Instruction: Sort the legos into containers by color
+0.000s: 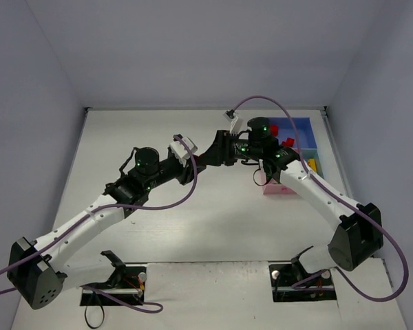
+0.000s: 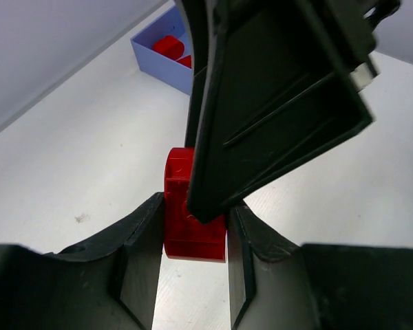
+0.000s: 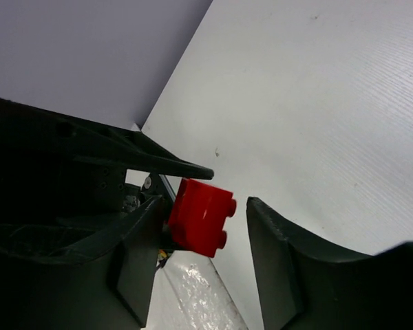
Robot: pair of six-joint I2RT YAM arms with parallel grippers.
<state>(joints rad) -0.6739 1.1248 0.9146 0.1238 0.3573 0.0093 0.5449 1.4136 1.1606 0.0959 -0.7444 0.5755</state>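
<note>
The left gripper [image 2: 195, 214] is pinching a red brick [image 2: 184, 237] between its two fingers, holding it up off the white table [image 2: 69, 179]. The right gripper [image 3: 204, 203] has its jaws spread around the same brick. In the right wrist view one of its fingers lies against or just beside the brick's flat side, and a clear gap shows between the studs and the other finger [image 3: 275, 261]. The studs point sideways toward that free finger, not up. The brick looks squat, and I cannot tell which side is the longer. From above, the two grippers meet in the air just left of the joined trays. The blue tray [image 1: 299, 126] at the back holds red bricks [image 1: 286, 144], a yellow brick [image 1: 314, 165] lies in the small light-blue compartment [image 1: 306, 157], and the pink tray [image 1: 274, 190] sits nearest the arms
</note>
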